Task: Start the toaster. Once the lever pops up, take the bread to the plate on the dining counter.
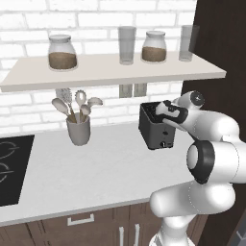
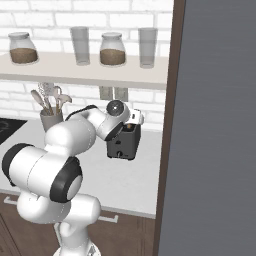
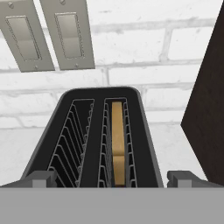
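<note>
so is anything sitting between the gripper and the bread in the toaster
Nothing visible. In the hand view the open gripper looks forward and down at a slant on the toaster, and the bread stands in the right-hand slot with only the slot's wire guides beside it. The left-hand slot holds nothing.

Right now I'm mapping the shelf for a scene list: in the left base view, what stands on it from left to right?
Squat jar of brown grains → clear glass → second jar of brown grains → second clear glass.
</note>
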Robot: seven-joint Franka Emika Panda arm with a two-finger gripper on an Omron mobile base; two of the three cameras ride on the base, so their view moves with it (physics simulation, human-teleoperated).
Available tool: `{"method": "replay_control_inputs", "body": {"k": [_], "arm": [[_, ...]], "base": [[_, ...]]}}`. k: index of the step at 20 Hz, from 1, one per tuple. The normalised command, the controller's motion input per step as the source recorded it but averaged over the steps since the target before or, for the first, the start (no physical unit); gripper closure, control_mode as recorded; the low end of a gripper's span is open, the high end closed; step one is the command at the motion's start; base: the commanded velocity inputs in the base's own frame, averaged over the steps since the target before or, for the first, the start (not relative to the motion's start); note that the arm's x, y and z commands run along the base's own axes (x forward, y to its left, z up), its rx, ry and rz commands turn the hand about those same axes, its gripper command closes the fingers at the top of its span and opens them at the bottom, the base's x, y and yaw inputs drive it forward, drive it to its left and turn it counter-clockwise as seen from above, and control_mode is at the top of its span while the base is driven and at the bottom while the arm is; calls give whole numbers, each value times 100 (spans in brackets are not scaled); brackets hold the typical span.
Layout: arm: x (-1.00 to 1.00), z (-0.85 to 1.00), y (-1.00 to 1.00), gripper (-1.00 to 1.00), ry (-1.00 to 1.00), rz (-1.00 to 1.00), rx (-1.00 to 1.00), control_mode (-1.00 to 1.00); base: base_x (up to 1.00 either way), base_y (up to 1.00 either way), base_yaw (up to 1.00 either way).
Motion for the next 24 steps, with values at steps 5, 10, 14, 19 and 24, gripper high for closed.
{"method": "replay_control_inputs", "body": {"k": [5, 10, 14, 19, 24], "arm": [[0, 0, 0, -100, 0, 0, 0, -100], [0, 0, 0, -100, 0, 0, 0, -100], [0, 0, 0, -100, 0, 0, 0, -100], [0, 0, 0, -100, 0, 0, 0, -100], [0, 0, 0, -100, 0, 0, 0, -100]], "base": [[0, 0, 0], [0, 0, 0], [0, 0, 0], [0, 0, 0], [0, 0, 0]]}}
